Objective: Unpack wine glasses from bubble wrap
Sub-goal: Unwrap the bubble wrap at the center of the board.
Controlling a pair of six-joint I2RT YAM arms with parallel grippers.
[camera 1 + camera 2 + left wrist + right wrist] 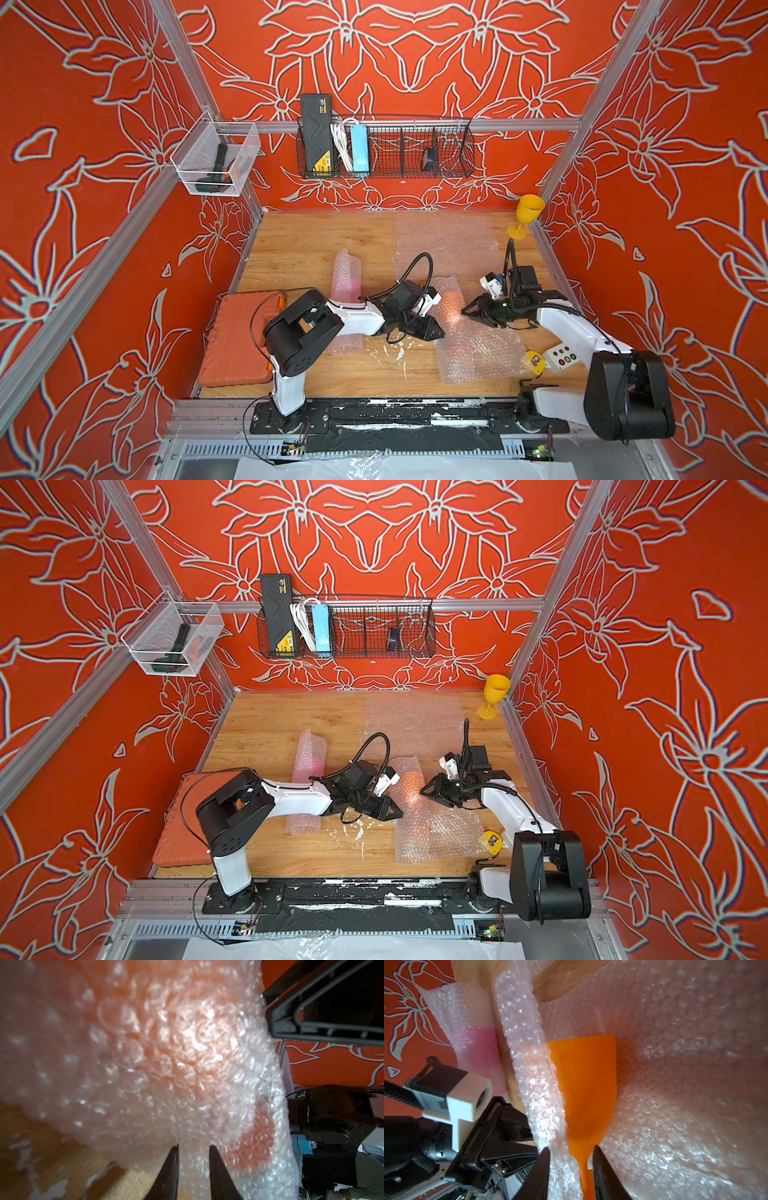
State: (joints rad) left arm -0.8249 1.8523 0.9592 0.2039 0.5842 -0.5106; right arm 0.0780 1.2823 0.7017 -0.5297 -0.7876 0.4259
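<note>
Orange goblet [583,1084] — stem between the right end effector's [571,1148] fingertips.

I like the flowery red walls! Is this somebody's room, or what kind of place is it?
Probably a robot practice booth, not a bedroom: two robot arms bolted at a wooden table, a metal frame, and a button box.
</note>
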